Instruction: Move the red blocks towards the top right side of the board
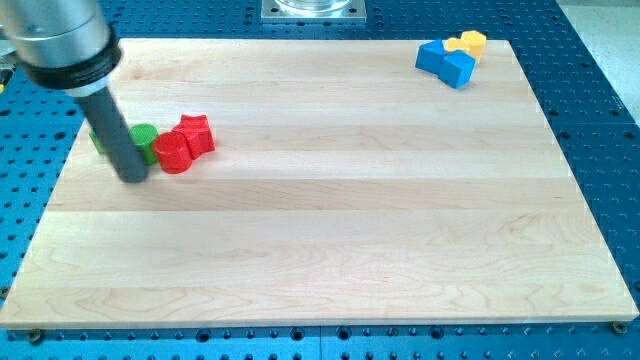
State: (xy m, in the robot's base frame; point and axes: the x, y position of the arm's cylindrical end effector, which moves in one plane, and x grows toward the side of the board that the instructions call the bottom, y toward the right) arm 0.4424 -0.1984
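Observation:
A red round block point(172, 152) and a red star-shaped block point(196, 134) lie touching each other at the view's left, in the upper part of the wooden board point(330, 230). My tip point(133, 178) rests on the board just left of and slightly below the red round block. A green round block point(145, 140) sits directly left of the red round block, partly hidden by the rod. Another green block point(98, 138) peeks out behind the rod further left.
Two blue blocks point(446, 61) and two yellow blocks point(468, 43) lie together at the view's top right corner of the board. The board rests on a blue perforated table point(600, 90). A metal base point(313, 9) stands at the view's top centre.

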